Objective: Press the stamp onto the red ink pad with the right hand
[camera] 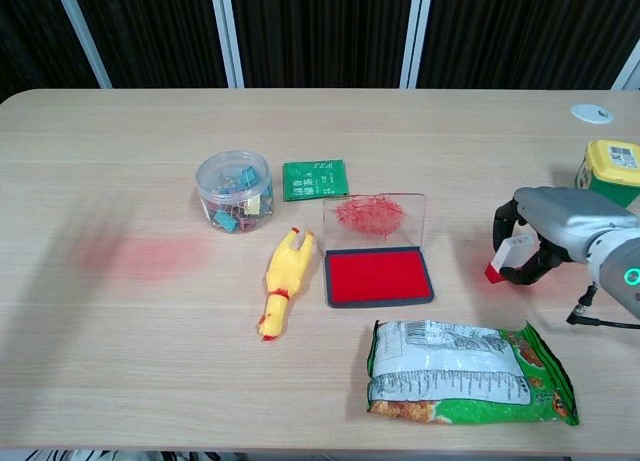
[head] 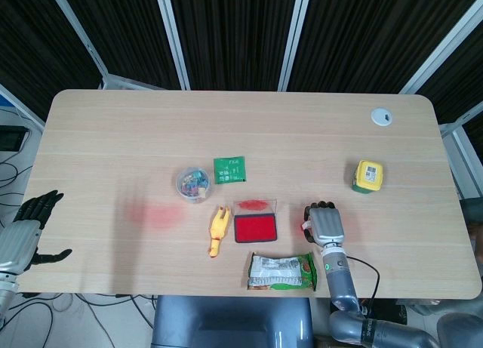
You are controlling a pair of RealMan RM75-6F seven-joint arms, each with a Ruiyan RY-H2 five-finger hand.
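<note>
The red ink pad (head: 255, 228) (camera: 378, 276) lies open near the table's front middle, its clear lid (camera: 375, 219) standing up behind it with red smears. My right hand (head: 324, 224) (camera: 545, 233) is just right of the pad, fingers curled around the stamp (camera: 507, 257), a small white block with a red base. The stamp's base hangs close above the table, apart from the pad. In the head view the hand hides the stamp. My left hand (head: 26, 231) hovers off the table's left edge, fingers spread, holding nothing.
A yellow rubber chicken (camera: 283, 282) lies left of the pad. A snack bag (camera: 465, 371) lies in front of it. A green card (camera: 315, 179) and a clear tub of clips (camera: 234, 190) sit behind. A green tub with a yellow lid stands at right.
</note>
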